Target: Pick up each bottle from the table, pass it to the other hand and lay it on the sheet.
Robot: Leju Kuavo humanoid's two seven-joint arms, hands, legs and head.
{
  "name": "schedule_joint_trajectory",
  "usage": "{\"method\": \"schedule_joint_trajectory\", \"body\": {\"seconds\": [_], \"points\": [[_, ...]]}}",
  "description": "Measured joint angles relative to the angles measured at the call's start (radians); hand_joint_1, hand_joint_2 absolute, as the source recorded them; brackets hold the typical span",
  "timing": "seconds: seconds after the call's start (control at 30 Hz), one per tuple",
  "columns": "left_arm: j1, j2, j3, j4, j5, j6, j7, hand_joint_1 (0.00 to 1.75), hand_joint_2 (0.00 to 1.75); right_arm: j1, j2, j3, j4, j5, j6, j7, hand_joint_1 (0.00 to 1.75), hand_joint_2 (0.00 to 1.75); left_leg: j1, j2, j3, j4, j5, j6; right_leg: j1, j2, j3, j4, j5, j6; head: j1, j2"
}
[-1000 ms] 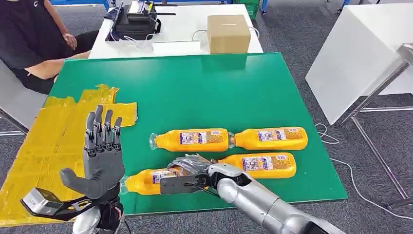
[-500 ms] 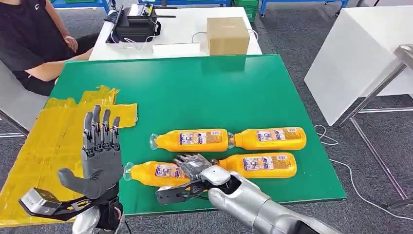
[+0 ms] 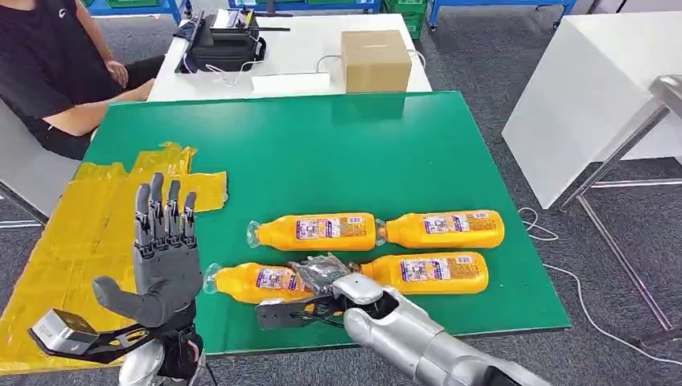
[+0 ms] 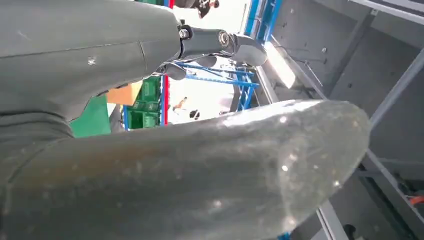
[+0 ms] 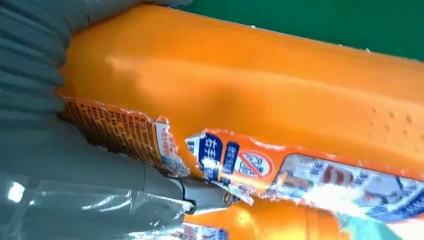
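Observation:
Several orange bottles lie on their sides on the green table. Two lie end to end in the far row, and one is at the near right. My right hand grips the near-left bottle, fingers over its body and thumb beneath it. The right wrist view shows this bottle pressed against the hand, its label torn. My left hand is raised upright and open, fingers straight, beside the yellow sheet at the table's left; its thumb looms large in the left wrist view.
A person sits at the far left corner. Behind the green table stands a white table with a cardboard box and a black device. Another white table stands to the right, with a cable on the floor.
My right hand has closed around the near-left bottle and drawn it a little away from the table's front edge. The left hand has stayed raised, drifting slightly.

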Motion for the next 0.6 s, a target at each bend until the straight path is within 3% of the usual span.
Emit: {"method": "schedule_joint_trajectory", "body": {"seconds": [0.17, 0.27, 0.3, 0.43, 0.6], "points": [[0.000, 0.000, 0.003, 0.000, 0.010, 0.020, 0.012, 0.00, 0.00, 0.031, 0.011, -0.068, -0.006, -0.079, -0.111, -0.025, 1.75, 1.75, 0.000, 0.000, 0.000, 0.000, 0.000, 0.000, 0.000, 0.000, 0.000, 0.000, 0.000, 0.000, 0.000, 0.000], [0.006, -0.003, 0.004, 0.001, 0.079, 0.077, 0.116, 0.00, 0.00, 0.114, 0.015, -0.153, -0.074, -0.199, -0.307, -0.111, 1.75, 1.75, 0.000, -0.002, -0.004, 0.000, 0.000, 0.000, 0.000, -0.001, -0.002, 0.000, -0.001, 0.001, 0.000, 0.000], [0.010, -0.003, 0.004, 0.003, 0.105, 0.082, 0.143, 0.00, 1.75, 0.146, 0.015, -0.174, -0.099, -0.217, -0.346, -0.135, 1.75, 1.75, 0.000, -0.002, -0.006, 0.000, 0.000, 0.001, 0.000, -0.001, -0.004, 0.000, -0.001, 0.001, 0.000, 0.000], [0.044, 0.000, 0.009, 0.028, 0.181, 0.111, 0.206, 0.00, 1.75, 0.325, 0.013, -0.271, -0.298, -0.278, -0.527, -0.320, 1.75, 1.75, 0.000, -0.002, -0.014, 0.001, 0.001, 0.001, -0.001, -0.002, -0.012, 0.001, -0.001, 0.002, 0.000, 0.000], [0.060, 0.004, 0.013, 0.046, 0.200, 0.135, 0.249, 0.00, 1.75, 0.424, 0.010, -0.335, -0.458, -0.303, -0.586, -0.401, 1.75, 1.75, 0.000, -0.002, -0.021, 0.001, -0.001, 0.000, -0.001, -0.002, -0.018, 0.001, -0.002, 0.002, 0.000, 0.000]]}}
